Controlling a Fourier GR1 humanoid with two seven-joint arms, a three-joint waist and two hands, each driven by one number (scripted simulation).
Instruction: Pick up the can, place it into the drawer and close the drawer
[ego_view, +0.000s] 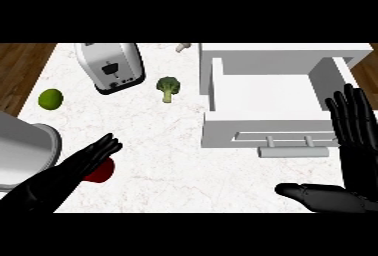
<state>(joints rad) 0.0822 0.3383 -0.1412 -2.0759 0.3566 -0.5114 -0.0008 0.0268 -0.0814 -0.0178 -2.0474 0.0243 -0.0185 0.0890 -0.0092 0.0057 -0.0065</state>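
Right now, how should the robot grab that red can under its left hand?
Grip the can round its side, coming from above and the left, where the left hand already reaches over it. Only a red, rounded part shows beside the fingers, so its pose is hard to tell. The right hand rests open by the drawer.

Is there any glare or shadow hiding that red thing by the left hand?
Head view: light is even, with no glare on the counter. Head view: the left hand itself, not shadow, covers most of the red object. Head view: the drawer looks slightly greyer inside.
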